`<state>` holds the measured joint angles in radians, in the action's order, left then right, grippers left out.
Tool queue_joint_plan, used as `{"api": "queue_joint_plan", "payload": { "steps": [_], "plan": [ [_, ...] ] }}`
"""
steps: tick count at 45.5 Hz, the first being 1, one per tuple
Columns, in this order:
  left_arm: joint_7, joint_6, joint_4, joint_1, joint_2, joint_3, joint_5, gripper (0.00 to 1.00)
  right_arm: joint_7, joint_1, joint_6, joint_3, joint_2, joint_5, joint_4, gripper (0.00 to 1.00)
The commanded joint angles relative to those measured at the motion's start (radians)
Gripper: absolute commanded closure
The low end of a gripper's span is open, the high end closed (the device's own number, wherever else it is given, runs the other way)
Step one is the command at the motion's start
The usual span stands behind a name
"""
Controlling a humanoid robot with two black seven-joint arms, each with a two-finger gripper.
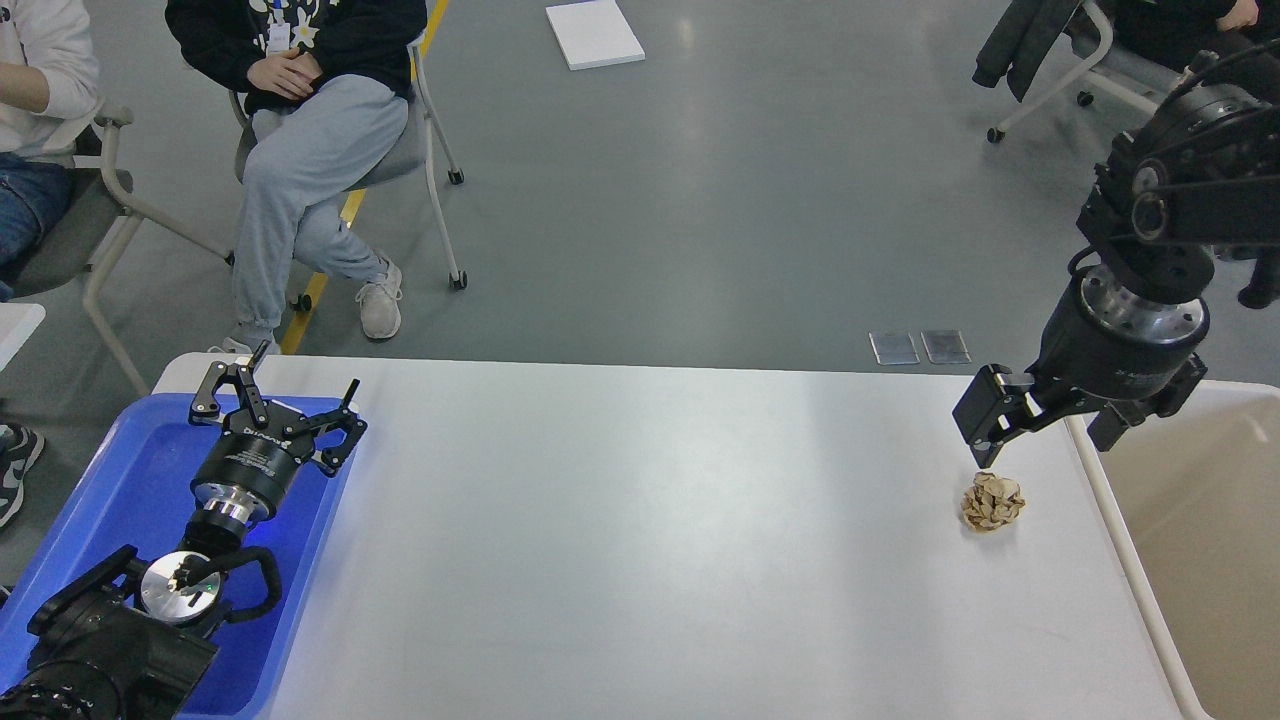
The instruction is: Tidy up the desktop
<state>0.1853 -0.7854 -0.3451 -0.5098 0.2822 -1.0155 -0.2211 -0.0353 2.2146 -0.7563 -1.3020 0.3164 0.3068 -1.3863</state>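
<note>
The white desktop (640,540) holds one crumpled brown paper ball (992,502) near its right end. My right gripper (1040,452) hangs open well above and behind the ball, with one finger (982,425) right over it, not touching. My left gripper (305,370) is open and empty, and is held well above the blue tray (110,480) at the desktop's left end.
A beige bin (1200,520) stands against the desktop's right edge, close to the ball. People sit on wheeled chairs (430,150) beyond the far left edge. Another chair (1090,70) stands at the far right.
</note>
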Motion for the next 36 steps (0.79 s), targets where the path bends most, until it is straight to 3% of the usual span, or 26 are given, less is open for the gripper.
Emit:
{"api": "queue_joint_plan", "payload": {
  "steps": [1, 36],
  "plan": [
    [0.0, 0.0, 0.0, 0.0, 0.0, 0.0, 0.0, 0.0, 0.0, 0.004, 0.0, 0.001, 0.003, 0.0, 0.0, 0.0],
    [0.0, 0.0, 0.0, 0.0, 0.0, 0.0, 0.0, 0.0, 0.0, 0.046, 0.009, 0.021, 0.015, -0.006, 0.016, 0.0]
  ]
}}
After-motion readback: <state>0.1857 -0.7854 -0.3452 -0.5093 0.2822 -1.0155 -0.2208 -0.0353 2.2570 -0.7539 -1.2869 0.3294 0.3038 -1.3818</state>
